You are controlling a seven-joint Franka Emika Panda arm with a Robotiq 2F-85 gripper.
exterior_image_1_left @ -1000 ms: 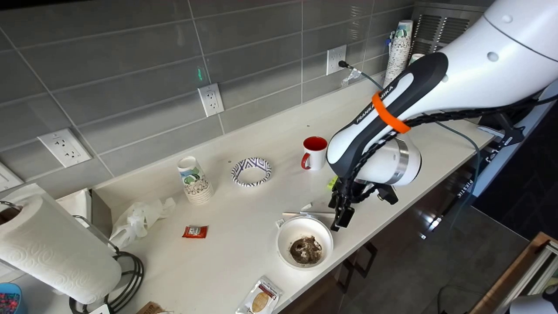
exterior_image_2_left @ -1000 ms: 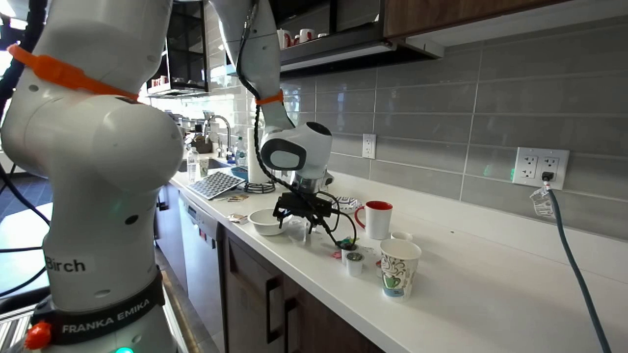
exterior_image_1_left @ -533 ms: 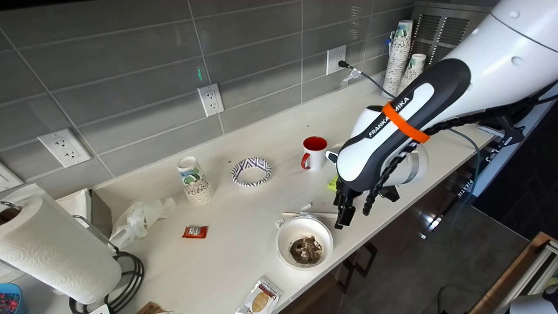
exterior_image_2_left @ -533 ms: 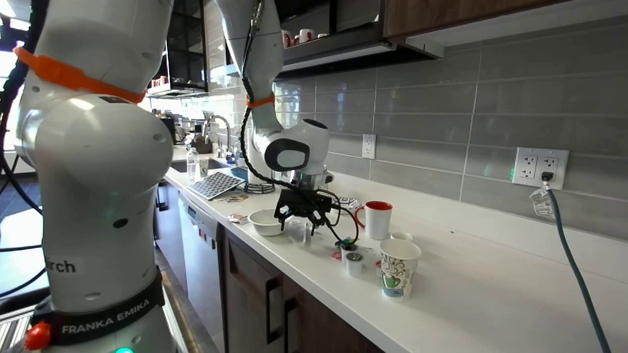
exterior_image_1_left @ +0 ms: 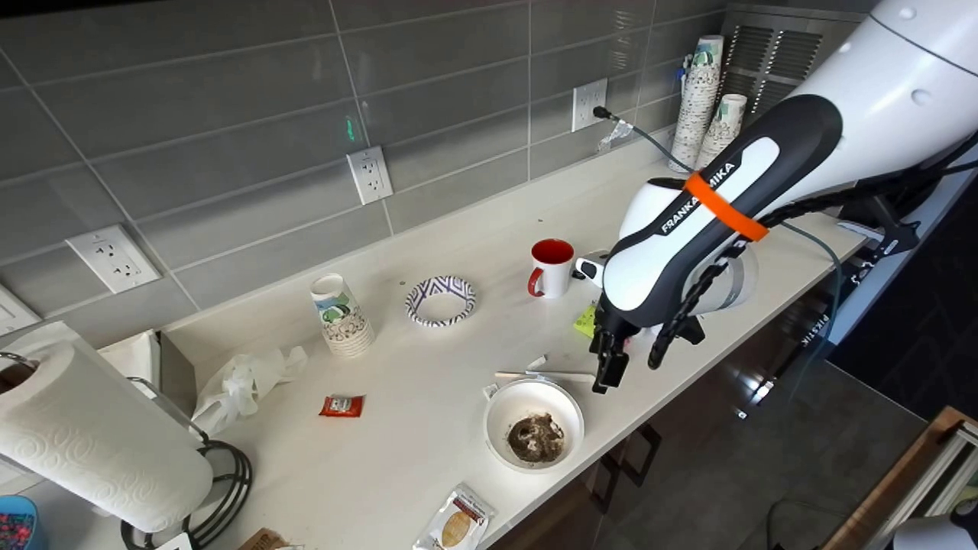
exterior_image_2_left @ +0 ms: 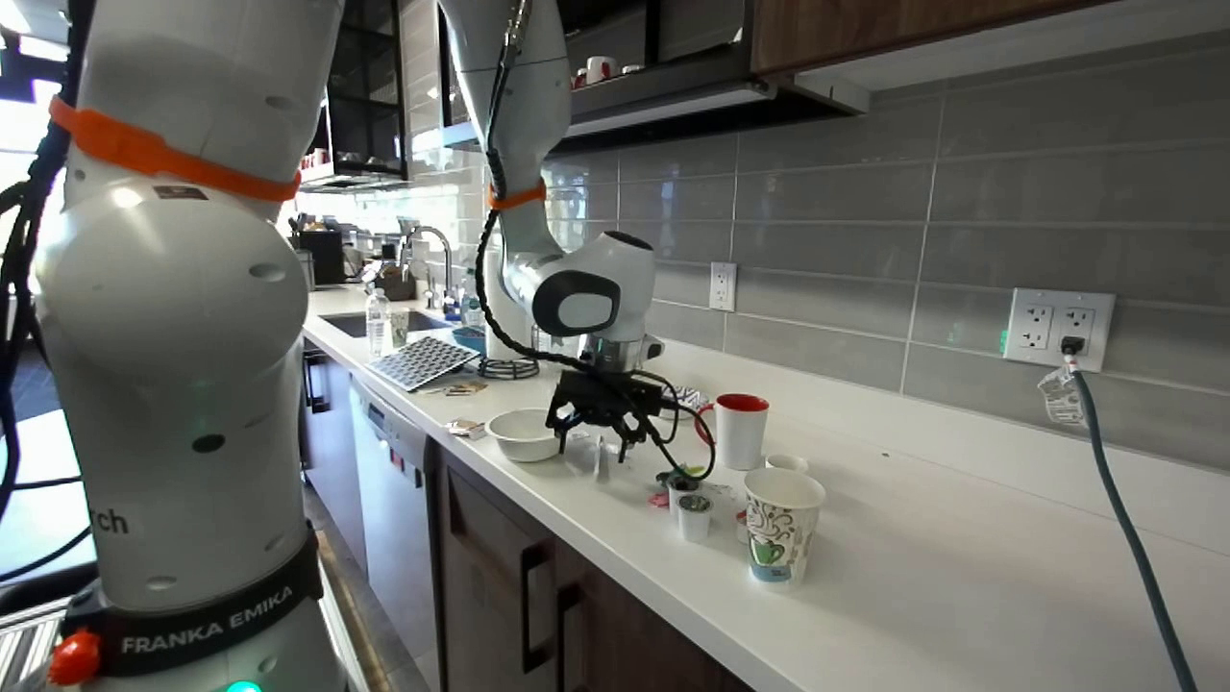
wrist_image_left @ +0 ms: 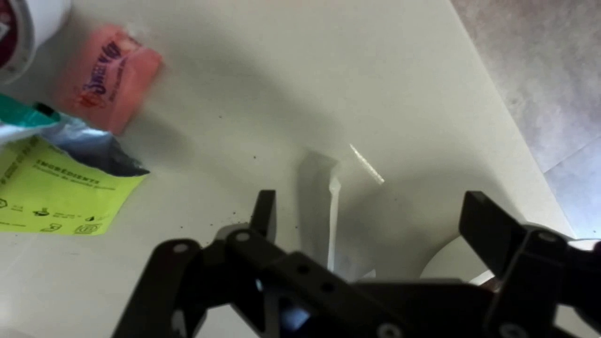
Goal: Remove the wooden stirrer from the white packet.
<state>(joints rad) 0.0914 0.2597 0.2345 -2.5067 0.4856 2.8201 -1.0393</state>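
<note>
Claw [wrist_image_left: 373, 206]: fingers spread wide apart, pointing down, hanging over the tabletop [exterior_image_1_left: 412, 389] near the white bowl [exterior_image_1_left: 497, 416]. White packet [wrist_image_left: 332, 230] lies on the tabletop. In wrist view it runs lengthwise between the two fingers, nearer the finger at left of that view; lower end hidden by the claw body. Wooden stirrer [exterior_image_1_left: 510, 375]: thin pale tan stick in an exterior view, lying on the tabletop just beside the bowl, wall side, in line with the packet. Too fine to tell how much of it sits inside the sleeve.

Bowl holds dark brown stuff mixed with something pale. Small white scrap [exterior_image_1_left: 538, 361] just beside the stick, wall side.

Torn lime-green sachet [wrist_image_left: 61, 197] and pink Sweet'N Low sachet [wrist_image_left: 110, 77] both on the tabletop, well apart from the packet.

Rest, in an exterior view: white mug [exterior_image_1_left: 560, 279], red inside, upright; patterned paper bowl [exterior_image_1_left: 441, 284]; paper cup stack [exterior_image_1_left: 348, 328], mouth down; red sachet [exterior_image_1_left: 341, 406] lying flat; brown-marked sachet [exterior_image_1_left: 458, 519] near the front edge; paper towel roll [exterior_image_1_left: 107, 443] upright on its holder. Also a single paper cup [exterior_image_2_left: 783, 538], upright, coffee pods [exterior_image_2_left: 694, 524] near it.
</note>
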